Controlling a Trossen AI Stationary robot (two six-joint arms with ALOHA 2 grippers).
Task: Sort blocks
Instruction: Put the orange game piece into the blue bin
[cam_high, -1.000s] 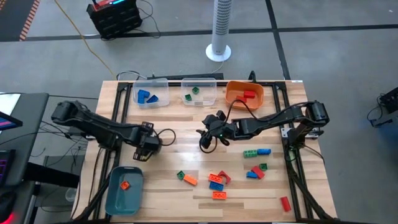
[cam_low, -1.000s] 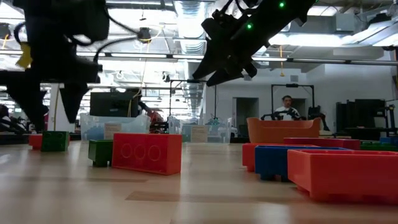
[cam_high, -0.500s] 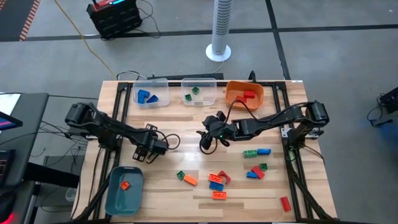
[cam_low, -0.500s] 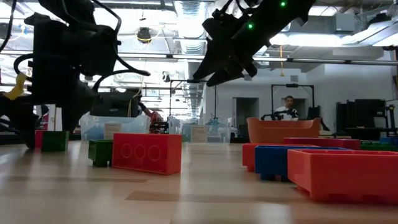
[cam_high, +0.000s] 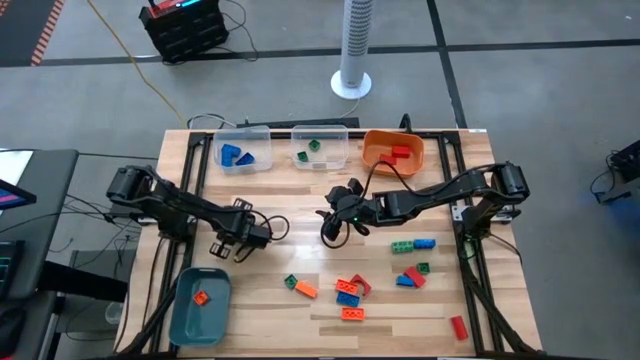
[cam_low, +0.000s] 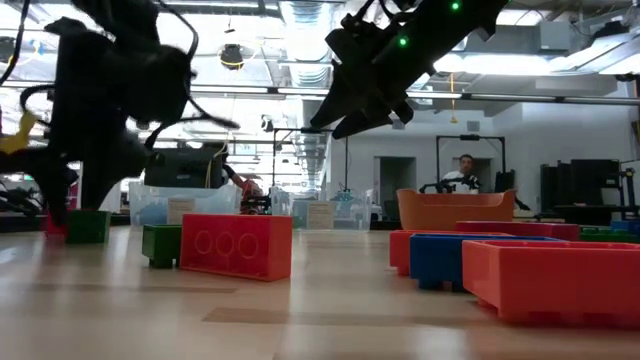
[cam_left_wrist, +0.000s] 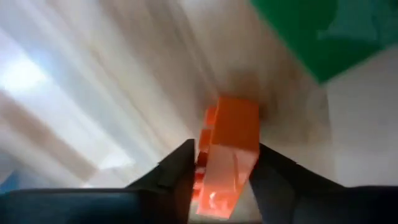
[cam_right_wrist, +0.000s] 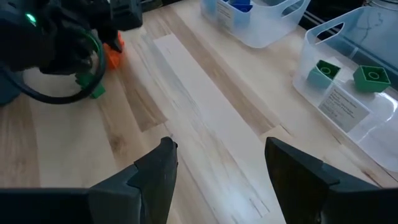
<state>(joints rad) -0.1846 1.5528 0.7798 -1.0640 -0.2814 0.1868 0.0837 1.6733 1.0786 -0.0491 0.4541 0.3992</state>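
From above, your left claw (cam_high: 222, 246) sits low over the worktop (cam_high: 300, 200), left of centre; loose blocks (cam_high: 348, 291) lie scattered to the near right. Your left wrist camera shows it pinching an orange block (cam_left_wrist: 227, 152). Your right wrist camera shows the right claw (cam_right_wrist: 217, 163) spread, empty, above bare wood.

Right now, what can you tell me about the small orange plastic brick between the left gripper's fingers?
The small orange plastic brick is a glossy, boxy toy block with round studs along one side. It stands tilted between the left gripper's two dark fingers, which sit close against both its sides. Light wooden table lies right behind it, and a green block sits just beyond. The brick still rests on the wood and is not lifted.
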